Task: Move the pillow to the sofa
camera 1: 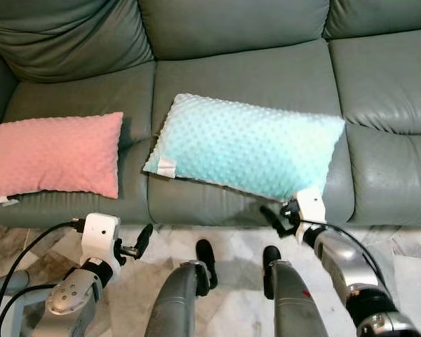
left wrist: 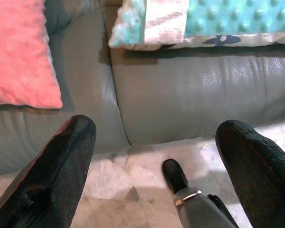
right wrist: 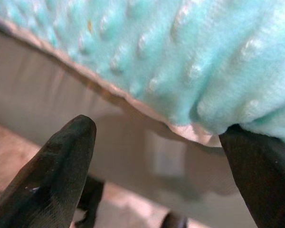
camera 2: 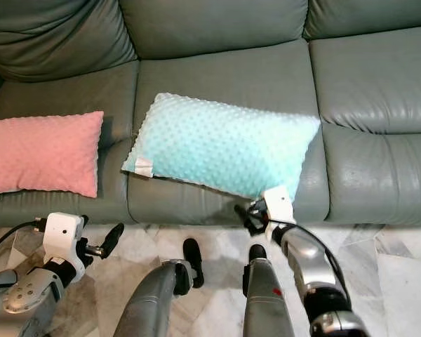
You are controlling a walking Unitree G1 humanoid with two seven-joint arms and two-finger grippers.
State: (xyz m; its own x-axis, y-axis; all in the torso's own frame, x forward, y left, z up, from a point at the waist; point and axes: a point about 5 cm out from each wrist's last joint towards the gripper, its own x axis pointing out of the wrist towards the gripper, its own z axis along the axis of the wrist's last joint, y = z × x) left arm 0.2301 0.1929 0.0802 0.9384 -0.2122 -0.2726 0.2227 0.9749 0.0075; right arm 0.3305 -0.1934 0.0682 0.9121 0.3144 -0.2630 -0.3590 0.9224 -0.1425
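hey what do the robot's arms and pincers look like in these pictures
Both arms are silver metal tubes with dark joints. Each wrist carries a white boxy housing, and black cables loop from it. The left pincer and right pincer each have two long black fingers with rounded, matte tips. A small red mark shows on one silver limb.

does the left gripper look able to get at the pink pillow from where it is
Probably yes: the open left gripper hangs below the sofa's front edge, and nothing lies between it and the pink pillow.
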